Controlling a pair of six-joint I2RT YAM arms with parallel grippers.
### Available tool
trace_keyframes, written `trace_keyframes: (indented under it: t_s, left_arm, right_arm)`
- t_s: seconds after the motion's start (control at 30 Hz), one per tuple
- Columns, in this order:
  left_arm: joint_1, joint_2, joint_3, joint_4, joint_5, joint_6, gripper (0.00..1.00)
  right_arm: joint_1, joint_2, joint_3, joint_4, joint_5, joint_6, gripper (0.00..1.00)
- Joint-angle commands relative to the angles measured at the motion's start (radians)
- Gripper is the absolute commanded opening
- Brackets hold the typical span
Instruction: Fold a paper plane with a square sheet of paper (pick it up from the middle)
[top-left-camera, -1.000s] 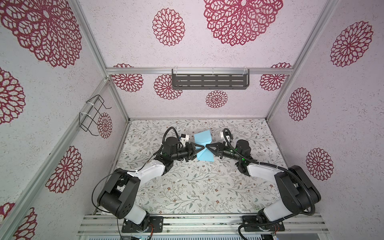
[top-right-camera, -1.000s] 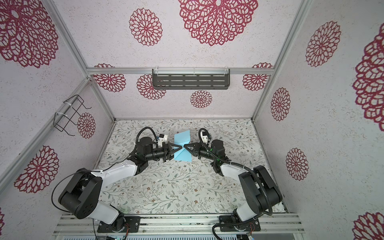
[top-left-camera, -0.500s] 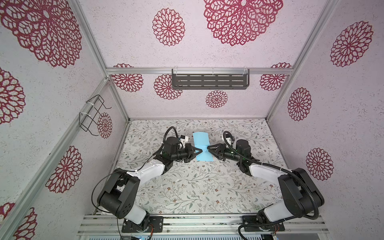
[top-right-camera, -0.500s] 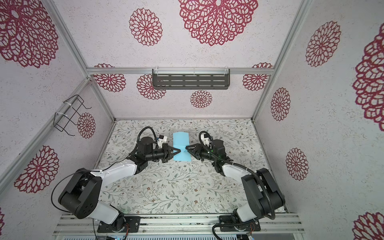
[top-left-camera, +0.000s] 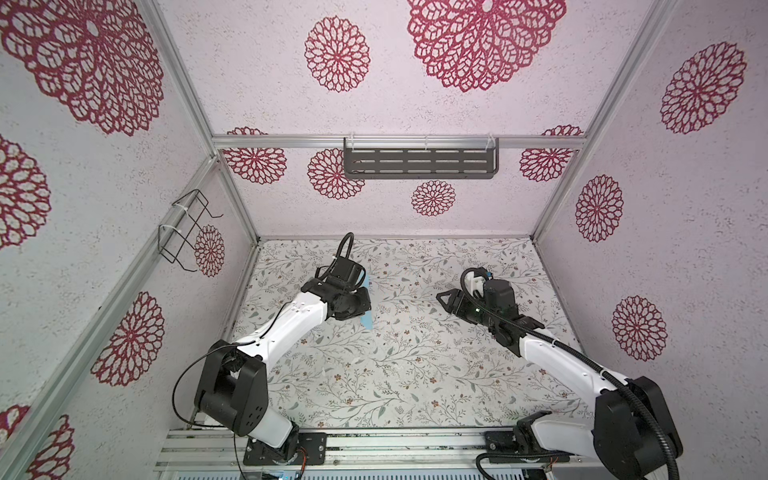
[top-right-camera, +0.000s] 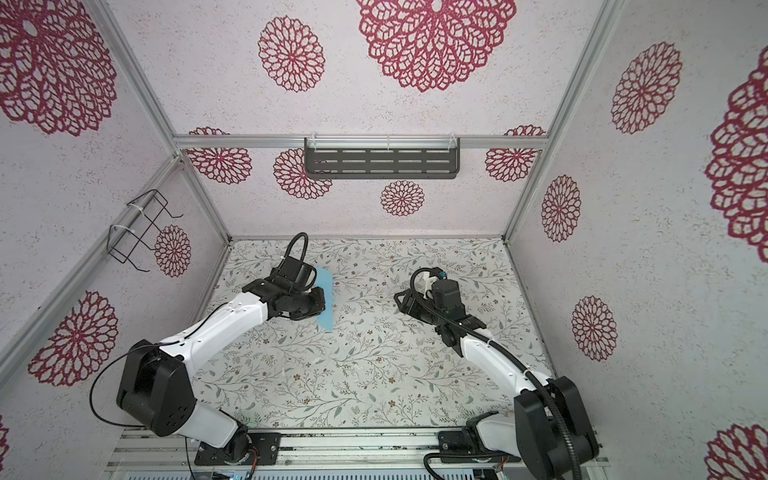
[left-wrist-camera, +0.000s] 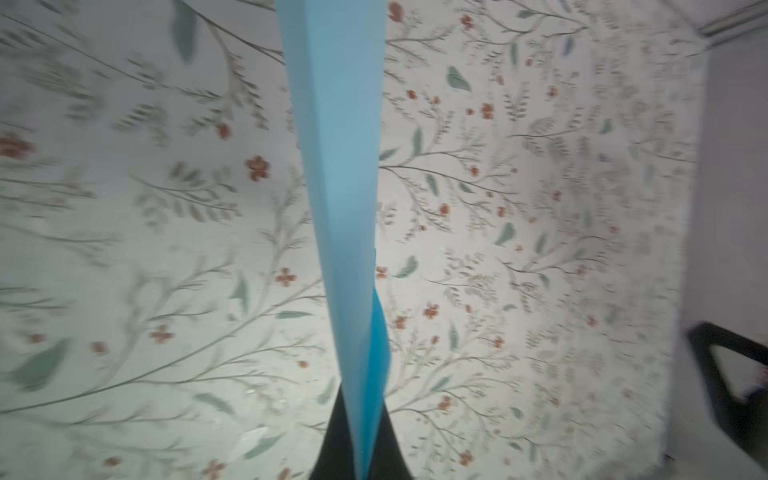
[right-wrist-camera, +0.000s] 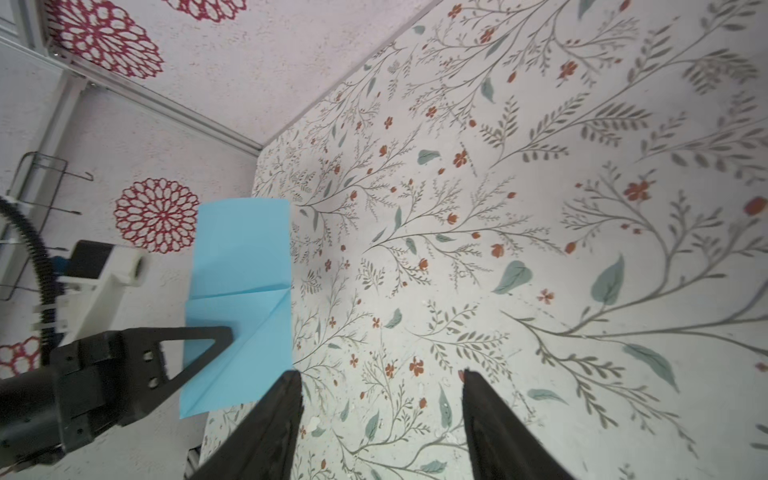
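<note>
Paper (top-right-camera: 325, 303) comes first: we see one light-blue sheet, folded into a narrow strip with slanting creases (right-wrist-camera: 241, 291). It stands on edge over the left half of the table (top-left-camera: 395, 374). In a top view it is mostly hidden behind the left arm, with only slivers showing (top-left-camera: 367, 324). We cannot tell whether its lower edge touches the table.

We see the left claw (top-right-camera: 316, 302) closed tight on the paper. In the left wrist view its two dark fingers meet on the sheet (left-wrist-camera: 336, 166), which runs away from the camera. The right claw (right-wrist-camera: 380, 374) stands with its jaws apart and grips nothing. In both top views it hangs over the right half of the table (top-left-camera: 441, 300), well apart from the paper.

For containers, we find a dark slotted shelf (top-left-camera: 419, 162) hung on the rail of the back wall and a black wire basket (top-left-camera: 185, 230) tied to the rail of the left wall.

The table wears a pale cloth printed with leafy sprigs and small red flowers. The walls (top-right-camera: 644, 270) are pale and speckled, with large red rosettes, and are framed in metal rails.

We count one sheet, two arms, two claws, one shelf and one basket.
</note>
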Motion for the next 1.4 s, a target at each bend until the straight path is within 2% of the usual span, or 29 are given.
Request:
trace_keyframes:
  t_s: [0.0, 0.07, 0.17, 0.23, 0.4, 0.5, 0.6, 0.8, 0.97, 1.1, 1.23, 1.37]
  left_arm:
    - [-0.028, 0.081, 0.091, -0.304, -0.345, 0.114, 0.03]
    - [-0.062, 0.157, 0.169, -0.411, -0.479, 0.108, 0.03]
    - [-0.119, 0.26, 0.254, -0.492, -0.559, 0.089, 0.02]
    - [-0.145, 0.315, 0.282, -0.476, -0.535, 0.086, 0.03]
    - [-0.201, 0.466, 0.355, -0.382, -0.379, 0.077, 0.1]
    - [-0.226, 0.539, 0.413, -0.362, -0.33, 0.069, 0.19]
    - [-0.238, 0.564, 0.436, -0.326, -0.26, 0.076, 0.32]
    - [-0.217, 0.497, 0.365, -0.209, -0.081, 0.083, 0.49]
    - [-0.147, 0.338, 0.236, -0.05, 0.112, 0.066, 0.62]
    - [-0.062, 0.2, 0.098, 0.095, 0.246, 0.019, 0.72]
    - [0.052, 0.066, -0.074, 0.211, 0.29, -0.036, 0.79]
    - [0.154, -0.038, -0.222, 0.284, 0.303, -0.06, 0.85]
  right_arm:
    - [-0.004, -0.039, 0.006, -0.043, 0.081, -0.056, 0.66]
    - [-0.003, -0.042, -0.002, -0.038, 0.082, -0.055, 0.68]
    - [-0.004, -0.054, -0.026, -0.016, 0.086, -0.049, 0.72]
    - [-0.003, -0.065, -0.04, -0.004, 0.093, -0.055, 0.75]
    - [-0.003, -0.087, -0.068, 0.003, 0.125, -0.065, 0.8]
    - [-0.004, -0.094, -0.081, 0.0, 0.137, -0.063, 0.81]
    - [-0.003, -0.094, -0.086, -0.004, 0.144, -0.063, 0.81]
    - [-0.002, -0.072, -0.084, 0.011, 0.137, -0.058, 0.81]
    - [0.008, -0.023, -0.075, 0.048, 0.085, -0.059, 0.79]
    - [0.068, 0.042, -0.039, 0.06, 0.082, -0.064, 0.78]
    - [0.188, 0.173, 0.05, 0.06, 0.091, -0.086, 0.73]
    - [0.284, 0.335, 0.156, 0.082, 0.051, -0.082, 0.6]
